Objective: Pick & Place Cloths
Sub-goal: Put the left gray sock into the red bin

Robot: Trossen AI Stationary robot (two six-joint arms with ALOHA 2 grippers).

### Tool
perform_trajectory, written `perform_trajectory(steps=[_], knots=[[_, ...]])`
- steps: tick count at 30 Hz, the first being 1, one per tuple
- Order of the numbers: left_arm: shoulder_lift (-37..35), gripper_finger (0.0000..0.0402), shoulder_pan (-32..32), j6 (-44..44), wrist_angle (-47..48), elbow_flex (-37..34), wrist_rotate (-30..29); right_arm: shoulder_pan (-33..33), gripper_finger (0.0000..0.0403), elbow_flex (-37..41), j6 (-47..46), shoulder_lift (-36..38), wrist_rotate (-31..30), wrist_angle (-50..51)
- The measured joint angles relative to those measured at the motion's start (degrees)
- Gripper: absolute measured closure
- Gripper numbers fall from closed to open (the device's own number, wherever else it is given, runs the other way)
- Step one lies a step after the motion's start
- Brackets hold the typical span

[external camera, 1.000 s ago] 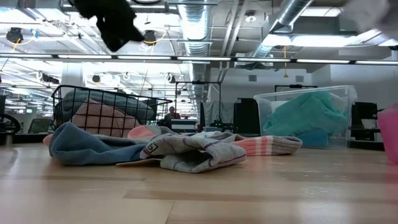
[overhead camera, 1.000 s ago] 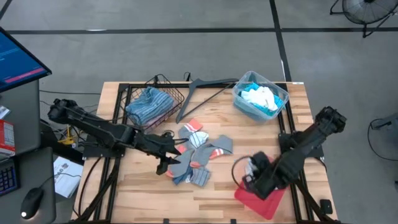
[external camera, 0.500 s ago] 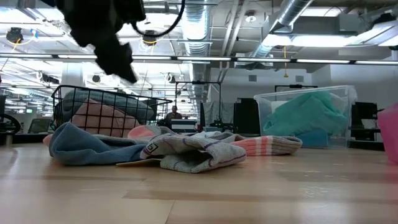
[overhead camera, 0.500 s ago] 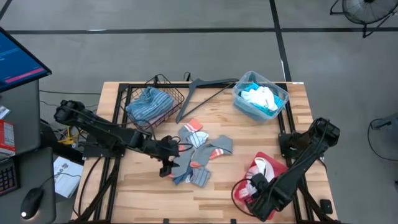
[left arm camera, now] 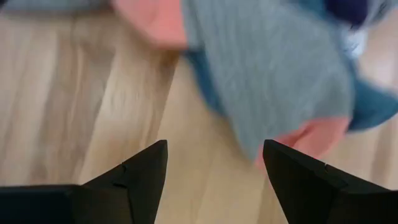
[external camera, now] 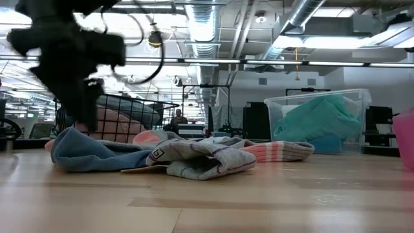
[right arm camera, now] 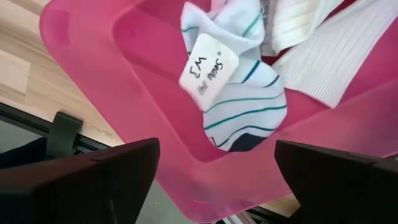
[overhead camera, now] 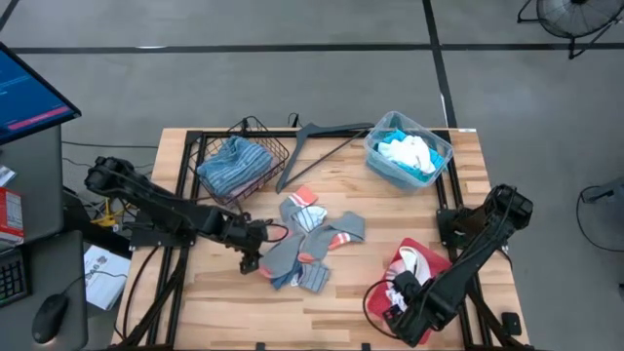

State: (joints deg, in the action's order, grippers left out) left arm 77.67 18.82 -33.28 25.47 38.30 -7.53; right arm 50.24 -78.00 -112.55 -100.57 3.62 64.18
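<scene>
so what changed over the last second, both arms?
The right gripper swung back over the red tray toward the table's near edge, opened its fingers and let go of a white striped sock, which now lies in the tray. The left gripper came down to the left edge of the sock pile, fingers open and empty. Pile, wire basket, hanger and clear bin are unchanged.

Your left gripper [overhead camera: 251, 255] hangs low mid-table, fingers apart. Your right gripper [overhead camera: 398, 304] sits at the near right edge, seemingly spread wide.
</scene>
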Motion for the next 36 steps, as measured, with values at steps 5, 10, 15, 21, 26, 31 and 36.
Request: perform_trajectory(steps=[5, 10, 15, 21, 26, 31, 36], knots=[[0.0, 0.0151, 3.0, -3.1, -3.5, -4.3, 0.1, 0.0, 0.0093, 0.0, 0.0, 0.0, 0.0, 0.0], [0.0, 0.0151, 5.9, -4.8, -10.4, -6.6, -0.6, 0.0, 0.0093, 0.0, 0.0, 0.0, 0.0, 0.0], [0.0, 0.0152, 7.6, -5.2, -14.3, -7.2, -5.6, 0.0, 0.0092, 0.0, 0.0, 0.0, 0.0, 0.0], [1.9, 0.0151, 7.7, -2.7, -15.4, -7.3, -8.7, 0.0, 0.0092, 0.0, 0.0, 0.0, 0.0, 0.0], [6.1, 0.0154, 8.4, -2.7, -19.8, -7.3, -8.6, 0.0, 0.0092, 0.0, 0.0, 0.0, 0.0, 0.0], [9.8, 0.0179, 8.9, -4.0, -20.5, -7.0, -7.0, 0.0, 0.0092, 0.0, 0.0, 0.0, -0.1, 0.1], [10.7, 0.0280, 8.7, -5.8, -20.1, -7.0, -6.8, 0.0, 0.0092, 0.0, 0.0, 0.0, -0.6, 0.1]])
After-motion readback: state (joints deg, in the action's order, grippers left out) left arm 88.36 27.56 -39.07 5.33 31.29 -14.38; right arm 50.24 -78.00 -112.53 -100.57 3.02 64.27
